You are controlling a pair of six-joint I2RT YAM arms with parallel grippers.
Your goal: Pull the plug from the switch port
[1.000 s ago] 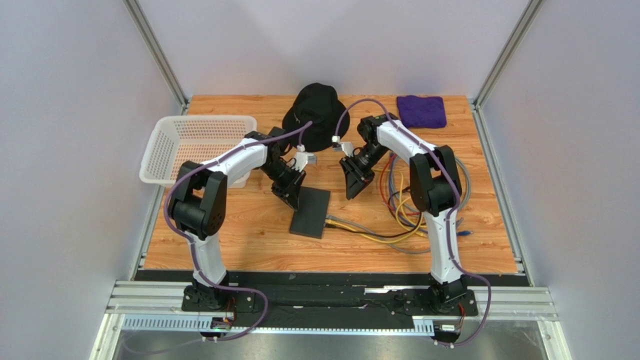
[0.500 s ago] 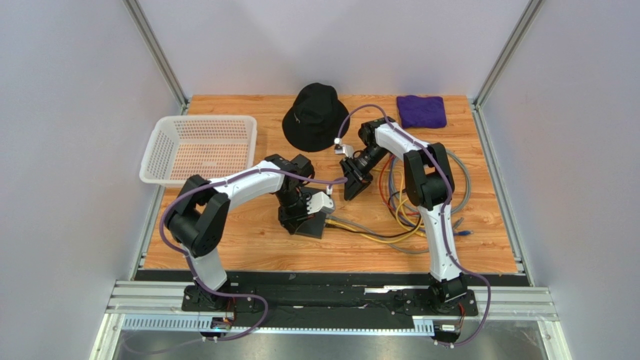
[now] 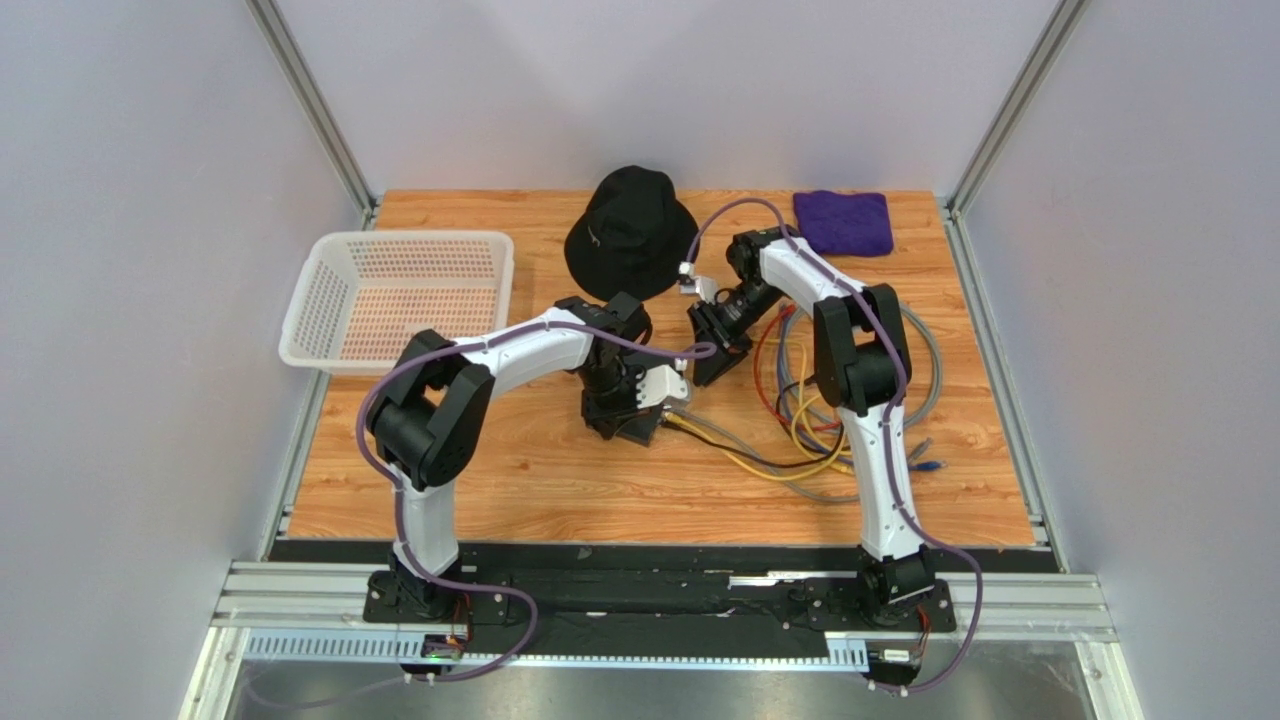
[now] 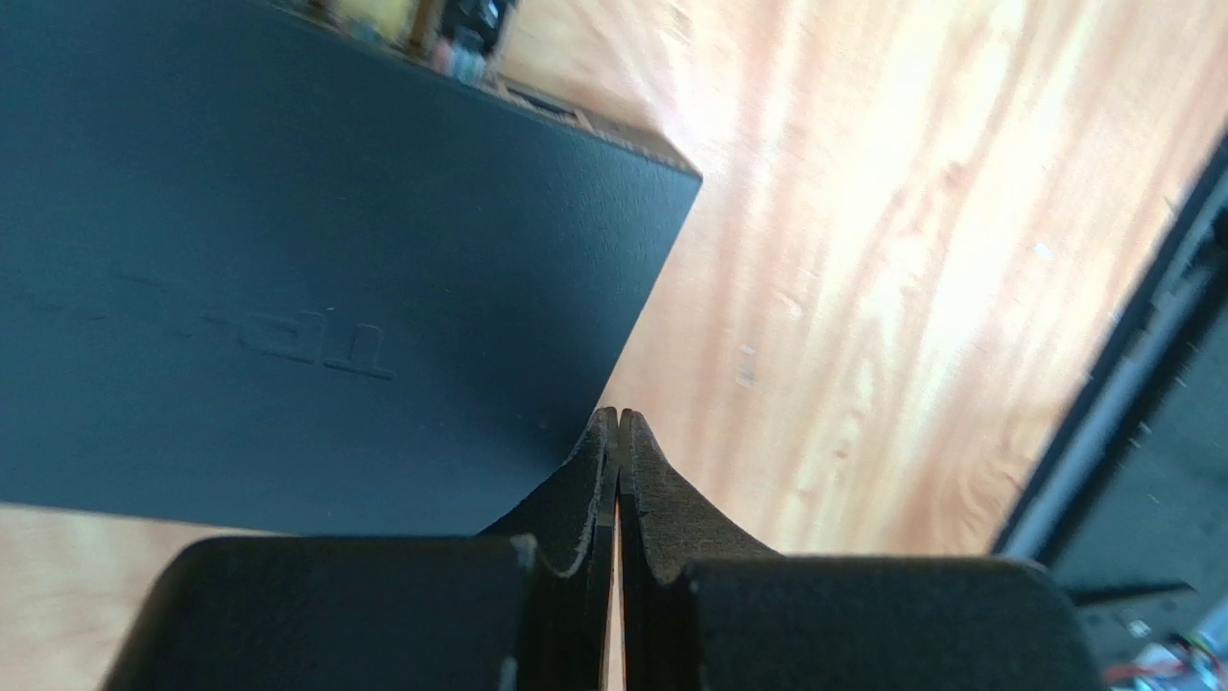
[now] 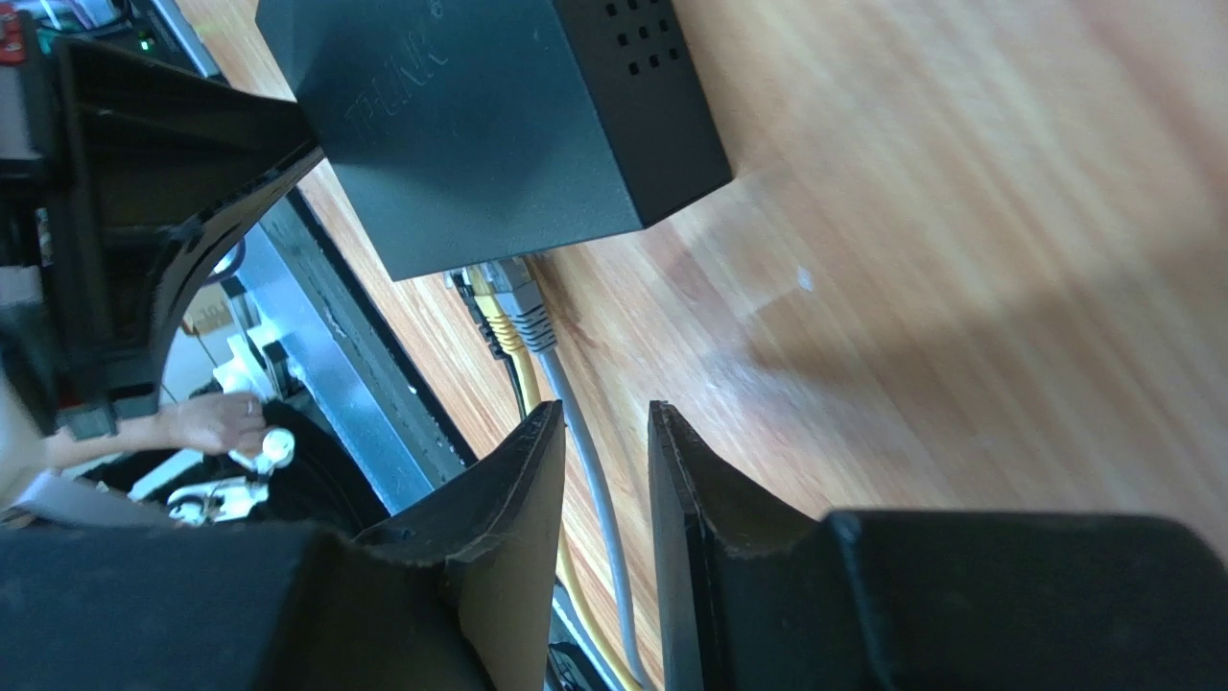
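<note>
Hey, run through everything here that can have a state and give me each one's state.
switch: lying flat, cables plugged in.
grey plug: seated in a port.
yellow plug: seated in the port beside it.
left gripper: shut, holding nothing, tips at the switch's edge.
right gripper: partly open, holding nothing.
bucket hat: brim down.
basket: upright.
purple cloth: folded.

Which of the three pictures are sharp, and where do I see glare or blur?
Top external: sharp, evenly lit, only soft shadows on the table. Left wrist: glare washes out the wood; the switch is clear enough to show raised lettering. Right wrist: wood on the right is smeared, while the plugs are fairly sharp.
</note>
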